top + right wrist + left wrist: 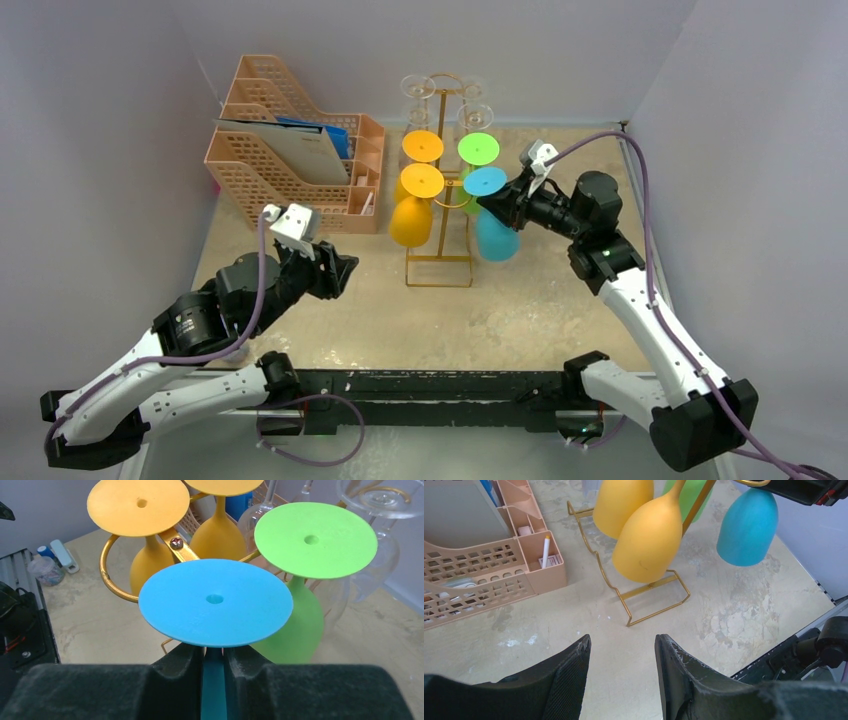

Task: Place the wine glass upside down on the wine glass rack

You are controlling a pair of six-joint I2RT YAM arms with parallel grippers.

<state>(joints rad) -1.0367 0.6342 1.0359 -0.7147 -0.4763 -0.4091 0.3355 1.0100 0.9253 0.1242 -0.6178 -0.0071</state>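
Right gripper (214, 666) pinches the stem of the inverted blue wine glass (215, 602); wine glass rack (187, 553) just ahead. Next, probably: seat it, release. Left gripper (622, 655) open, empty.

Wine glass rack (438, 285) mid-table. File organizer (290, 185) at its 10 o'clock, near. Wine glass (495, 238) at rack's 3 o'clock, upside down, stem between fingers of right gripper (214, 655), reaching in from 3 o'clock. Other glasses (411, 222) hang on both rack sides. Left gripper (622, 645) at rack's 8 o'clock, well apart.
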